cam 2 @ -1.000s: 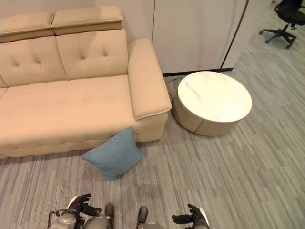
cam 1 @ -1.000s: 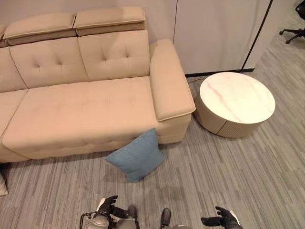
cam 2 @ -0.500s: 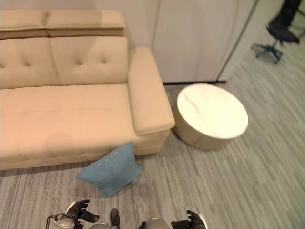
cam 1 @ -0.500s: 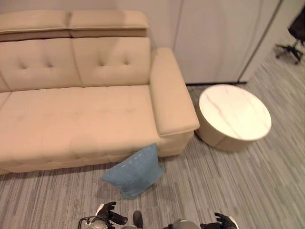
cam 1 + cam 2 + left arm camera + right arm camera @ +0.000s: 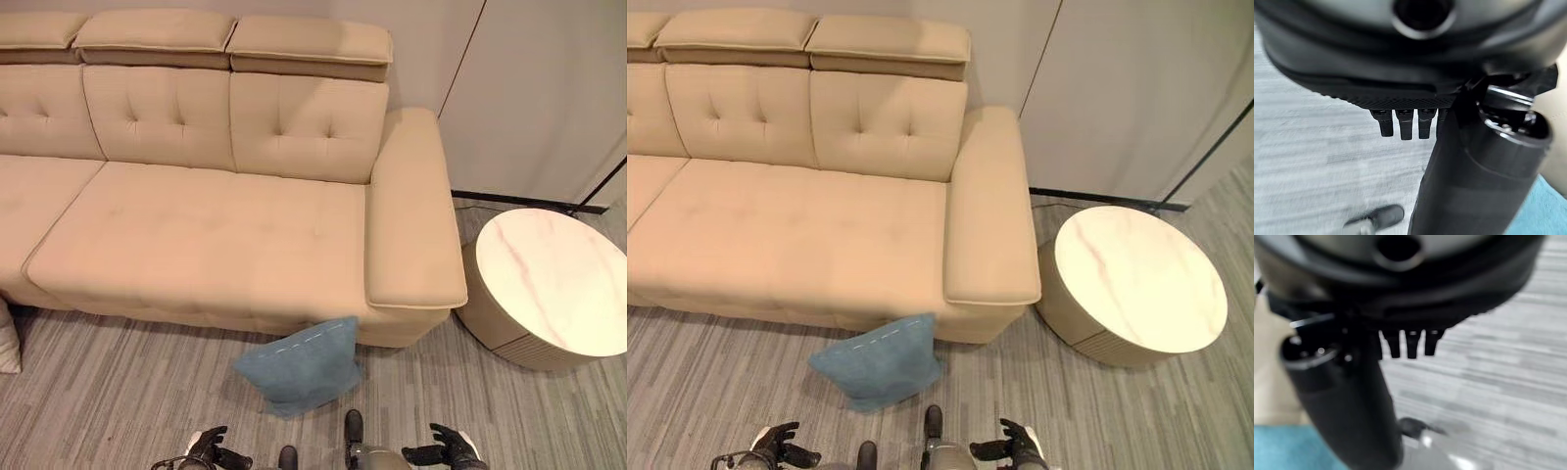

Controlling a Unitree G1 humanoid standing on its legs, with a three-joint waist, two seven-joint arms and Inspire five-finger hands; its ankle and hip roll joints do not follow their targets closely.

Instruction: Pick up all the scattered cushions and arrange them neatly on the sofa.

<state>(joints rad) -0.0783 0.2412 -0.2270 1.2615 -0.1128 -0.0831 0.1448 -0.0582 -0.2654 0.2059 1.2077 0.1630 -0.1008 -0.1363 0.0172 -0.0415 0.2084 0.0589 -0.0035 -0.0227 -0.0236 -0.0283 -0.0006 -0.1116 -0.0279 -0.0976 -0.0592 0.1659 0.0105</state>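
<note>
Blue cushion (image 5: 301, 374): one, square, pale stitched line along its upper edge; stands tilted on the floor (image 5: 108, 392), its upper edge leaning against the sofa's front, below the seat's right end and just left of the armrest; its lower corner rests on the floor. A blue corner of it also shows in each wrist view, past the thumb.

Second cushion (image 5: 7, 338): pale, on the floor at the sofa's far left; cut off by the view's edge, so only a sliver shows and its shape cannot be made out.

Sofa (image 5: 206, 230): beige, tufted back, separate headrest pads, broad armrest (image 5: 411, 220) at its right end; the left part runs out of view. No cushion lies on the seat.

Left hand (image 5: 209, 449): dark, low at the bottom edge of the head views, in front of the blue cushion and to its left, apart from it, over the floor. Fingers spread and relaxed, holding nothing. Partly cut off by the view's edge; in its own wrist view only the fingertips (image 5: 1403, 125) and the thumb show, straight.

Right hand (image 5: 451, 449): dark, at the bottom edge, in front of the blue cushion and to its right, apart from it. Fingers loosely spread, holding nothing; partly cut off.

Table (image 5: 558, 284): round, low, pale marbled top, ribbed beige side; stands on the floor just beside the armrest, cut off at the right in the left eye view, whole in the right eye view
</note>
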